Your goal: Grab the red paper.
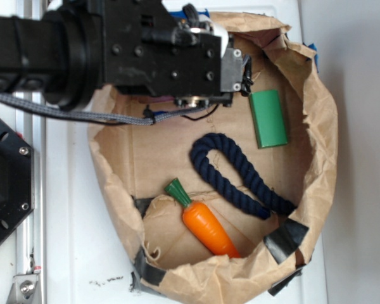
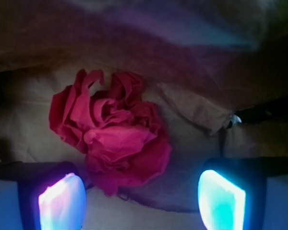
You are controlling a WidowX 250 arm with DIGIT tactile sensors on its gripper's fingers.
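- A white bench (image 1: 69, 221) carries a crumpled brown paper bag (image 1: 316, 126).
- The crumpled bright red paper wad (image 2: 113, 132) lies on the bag's floor.
- The fingers (image 2: 141, 201) stand wide apart above the wad, holding nothing.

- The black robot arm (image 1: 101, 47) reaches in from the left over the upper part of a brown paper bag (image 1: 320, 136) that lies open like a tray.
- The arm's wrist block hides whatever lies directly beneath it; the gripper's fingers are not visible.
- A green block (image 1: 269, 118) lies just right of the wrist.
- A dark blue rope (image 1: 237, 174) loops below the wrist.
- An orange carrot (image 1: 206, 226) with green top lies farther below, beyond the rope.
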